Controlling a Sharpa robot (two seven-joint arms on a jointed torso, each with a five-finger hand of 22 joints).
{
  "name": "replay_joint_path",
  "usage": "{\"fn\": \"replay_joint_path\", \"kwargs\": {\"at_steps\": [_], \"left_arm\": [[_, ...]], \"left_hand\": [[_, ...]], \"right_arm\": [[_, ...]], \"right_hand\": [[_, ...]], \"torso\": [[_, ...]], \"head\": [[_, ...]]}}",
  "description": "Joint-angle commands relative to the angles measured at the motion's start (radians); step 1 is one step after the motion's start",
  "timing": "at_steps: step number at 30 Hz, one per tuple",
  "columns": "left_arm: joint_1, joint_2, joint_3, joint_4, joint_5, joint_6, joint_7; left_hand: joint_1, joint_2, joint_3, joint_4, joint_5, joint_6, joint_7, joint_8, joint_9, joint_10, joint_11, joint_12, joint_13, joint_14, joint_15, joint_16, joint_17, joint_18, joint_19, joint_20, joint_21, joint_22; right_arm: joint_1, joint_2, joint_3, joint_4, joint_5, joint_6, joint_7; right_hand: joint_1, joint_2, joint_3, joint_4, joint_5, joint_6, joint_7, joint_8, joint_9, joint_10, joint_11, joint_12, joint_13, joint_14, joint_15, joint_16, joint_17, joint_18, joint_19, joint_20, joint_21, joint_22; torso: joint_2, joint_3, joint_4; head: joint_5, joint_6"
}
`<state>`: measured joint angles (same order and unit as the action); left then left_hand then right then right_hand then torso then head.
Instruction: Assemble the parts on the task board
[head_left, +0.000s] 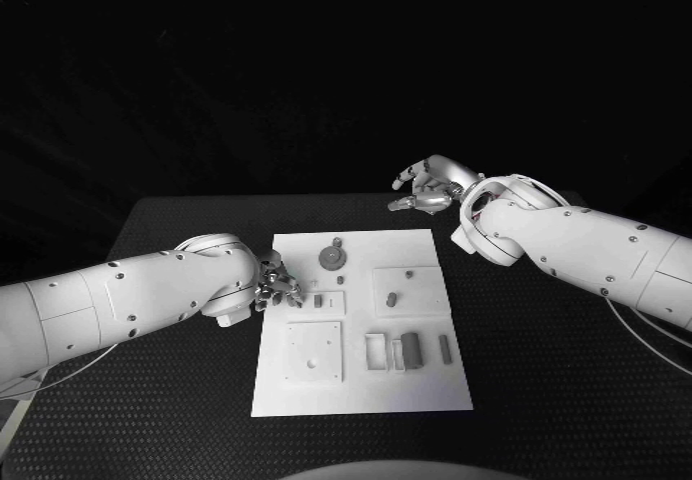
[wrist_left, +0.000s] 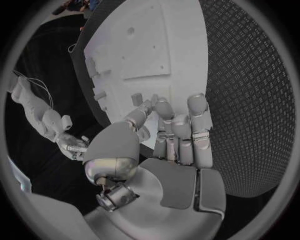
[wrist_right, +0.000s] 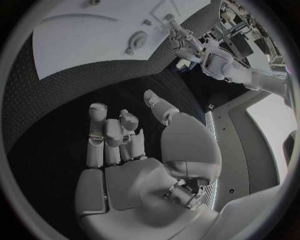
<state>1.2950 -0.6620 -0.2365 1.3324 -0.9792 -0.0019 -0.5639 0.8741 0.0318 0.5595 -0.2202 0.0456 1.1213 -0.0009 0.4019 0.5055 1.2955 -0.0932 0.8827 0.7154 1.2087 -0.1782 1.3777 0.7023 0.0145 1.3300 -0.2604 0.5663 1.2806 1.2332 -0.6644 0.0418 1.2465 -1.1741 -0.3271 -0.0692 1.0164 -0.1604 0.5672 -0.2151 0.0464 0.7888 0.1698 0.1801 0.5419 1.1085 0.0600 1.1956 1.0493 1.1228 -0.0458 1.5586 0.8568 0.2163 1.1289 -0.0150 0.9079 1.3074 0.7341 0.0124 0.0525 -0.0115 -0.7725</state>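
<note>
Head view: the white task board (head_left: 361, 320) lies at the centre of the black desk (head_left: 548, 380), with the left hand (head_left: 277, 283) held above its left edge, about a third of the way down, and the right hand (head_left: 423, 187) raised over bare desk beyond the board's upper right corner, well apart from it. On the board, a round grey part (head_left: 332, 258) sits near the upper edge, a small oblong part (head_left: 391, 297) lies in the square recess at right of centre, and two darker bar-shaped parts (head_left: 411, 349) stand side by side at lower right, beside an empty rectangular frame (head_left: 375, 351). A square plate (head_left: 313, 351) with small holes occupies the lower left. In the left wrist view the left hand's fingers (wrist_left: 187, 131) are curled close together over the board's rim; whether they pinch a small part cannot be told. In the right wrist view the right hand (wrist_right: 134, 150) holds nothing, its fingers loosely bent and apart above the desk. As a judgement, assembly appears to be at an early or middle stage: some parts look seated, while the empty frame and the plate's open holes suggest that several insertions are left.
</note>
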Motion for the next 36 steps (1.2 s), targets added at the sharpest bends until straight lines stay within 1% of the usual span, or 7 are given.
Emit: {"fn": "replay_joint_path", "kwargs": {"at_steps": [1, 7, 16, 21, 27, 36], "left_arm": [[-0.003, 0.003, -0.001, 0.003, -0.007, -0.012, 0.005], [-0.003, 0.003, -0.001, 0.005, -0.007, -0.008, 0.008], [-0.004, 0.006, -0.001, 0.007, -0.007, -0.009, 0.012], [-0.007, 0.007, -0.001, 0.008, -0.045, -0.015, 0.016], [-0.012, 0.011, -0.001, 0.007, -0.066, -0.017, 0.018], [-0.014, 0.011, -0.001, 0.011, -0.088, -0.005, 0.019]], "left_hand": [[0.007, 0.008, 0.002, 0.003, 0.003, 0.028, 0.018, 0.031, 0.147, 0.004, 0.001, 0.002, 0.001, 0.004, -0.014, 0.005, 0.001, 0.006, 0.005, 0.003, 0.007, 0.001], [0.007, 0.009, 0.002, 0.003, 0.003, 0.028, 0.018, 0.031, 0.147, 0.004, 0.001, 0.001, 0.001, 0.004, -0.014, 0.005, 0.001, 0.006, 0.005, 0.003, 0.007, 0.002], [0.008, 0.009, 0.003, 0.002, 0.003, 0.028, 0.018, 0.030, 0.147, 0.005, 0.001, 0.001, 0.001, 0.004, -0.014, 0.005, 0.001, 0.006, 0.005, 0.003, 0.007, 0.002], [0.009, 0.009, 0.003, 0.002, 0.003, 0.028, 0.018, 0.030, 0.147, 0.005, 0.001, 0.001, 0.001, 0.005, -0.014, 0.005, 0.001, 0.007, 0.005, 0.003, 0.007, 0.002], [0.009, 0.009, 0.003, 0.001, 0.003, 0.028, 0.017, 0.030, 0.147, 0.005, 0.001, 0.000, 0.001, 0.005, -0.014, 0.005, 0.001, 0.007, 0.005, 0.003, 0.007, 0.003], [0.010, 0.008, 0.003, 0.000, 0.003, 0.028, 0.017, 0.029, 0.148, 0.005, 0.001, 0.000, 0.002, 0.005, -0.014, 0.005, 0.001, 0.007, 0.006, 0.003, 0.007, 0.003]], "right_arm": [[-0.001, 0.001, 0.000, 0.000, 0.000, 0.009, 0.004], [-0.001, 0.001, 0.000, 0.000, 0.000, 0.010, 0.005], [-0.001, 0.002, 0.000, 0.000, 0.000, 0.010, 0.005], [-0.001, 0.002, 0.000, 0.000, 0.001, 0.011, 0.005], [-0.001, 0.001, 0.000, 0.000, 0.001, 0.011, 0.005], [-0.002, 0.000, 0.000, -0.001, 0.003, 0.013, 0.005]], "right_hand": [[0.001, 0.012, -0.004, -0.001, 0.003, -0.002, 0.007, 0.004, -0.001, -0.008, 0.002, 0.006, -0.001, -0.009, 0.000, -0.004, -0.001, 0.045, 0.000, -0.004, -0.004, 0.016], [0.001, 0.012, -0.005, -0.001, 0.003, -0.002, 0.007, 0.004, -0.001, -0.009, 0.002, 0.006, -0.001, -0.009, 0.000, -0.004, -0.001, 0.045, 0.000, -0.004, -0.004, 0.016], [0.000, 0.012, -0.005, -0.001, 0.003, -0.002, 0.007, 0.005, -0.001, -0.009, 0.002, 0.006, -0.001, -0.010, 0.000, -0.004, -0.001, 0.045, 0.000, -0.004, -0.004, 0.016], [0.000, 0.012, -0.005, -0.001, 0.003, -0.002, 0.007, 0.005, -0.001, -0.009, 0.002, 0.006, -0.001, -0.010, 0.000, -0.004, -0.001, 0.045, 0.000, -0.004, -0.004, 0.016], [0.000, 0.012, -0.005, -0.001, 0.003, -0.002, 0.007, 0.005, -0.001, -0.009, 0.002, 0.006, -0.002, -0.010, 0.000, -0.004, -0.001, 0.045, 0.000, -0.004, -0.004, 0.016], [0.000, 0.012, -0.005, -0.001, 0.003, -0.002, 0.007, 0.005, -0.001, -0.009, 0.002, 0.007, -0.002, -0.010, 0.000, -0.003, -0.001, 0.045, 0.000, -0.004, -0.004, 0.016]], "torso": [[0.000, -0.0001, 0.0001], [-0.001, -0.0001, 0.0012], [0.000, 0.0004, 0.0002], [0.000, 0.0002, 0.0004], [0.000, 0.0002, 0.0008], [0.000, 0.0002, 0.0005]], "head": [[0.000, -0.001], [0.000, -0.002], [0.000, -0.002], [0.000, -0.003], [-0.001, -0.002], [-0.001, -0.004]]}}
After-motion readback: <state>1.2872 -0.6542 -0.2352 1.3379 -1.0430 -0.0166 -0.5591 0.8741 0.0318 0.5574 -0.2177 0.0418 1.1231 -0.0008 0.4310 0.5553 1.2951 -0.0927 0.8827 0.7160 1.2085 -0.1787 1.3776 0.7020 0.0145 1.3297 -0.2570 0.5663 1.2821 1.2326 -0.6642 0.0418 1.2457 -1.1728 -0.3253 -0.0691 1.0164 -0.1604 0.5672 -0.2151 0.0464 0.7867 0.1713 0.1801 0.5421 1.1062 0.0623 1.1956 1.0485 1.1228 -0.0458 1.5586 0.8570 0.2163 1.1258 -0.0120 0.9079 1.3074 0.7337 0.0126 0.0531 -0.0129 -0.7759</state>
